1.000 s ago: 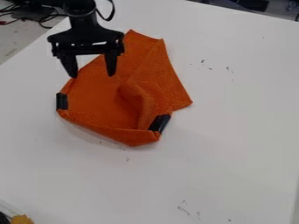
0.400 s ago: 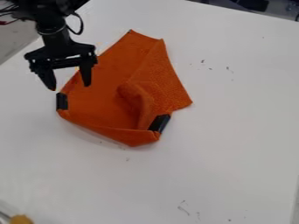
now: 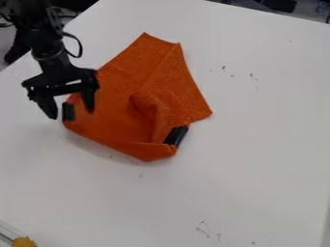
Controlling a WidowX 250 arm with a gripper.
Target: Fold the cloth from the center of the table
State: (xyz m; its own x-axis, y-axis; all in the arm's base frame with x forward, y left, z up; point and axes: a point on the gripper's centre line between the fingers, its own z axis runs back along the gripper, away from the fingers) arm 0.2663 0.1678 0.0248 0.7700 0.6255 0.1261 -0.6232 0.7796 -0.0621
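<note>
The pincer (image 3: 71, 114) hung wide open about a dark strip (image 3: 68, 111) on the edge of the orange cloth (image 3: 119, 123), part-folded on the bench (image 3: 258, 154) — closing too high risked missing it, a shallow nip risked slipping.

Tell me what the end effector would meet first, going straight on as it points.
Probably the orange cloth, at the black patch that shows between the fingertips of the end effector; its height above them is unclear.
</note>
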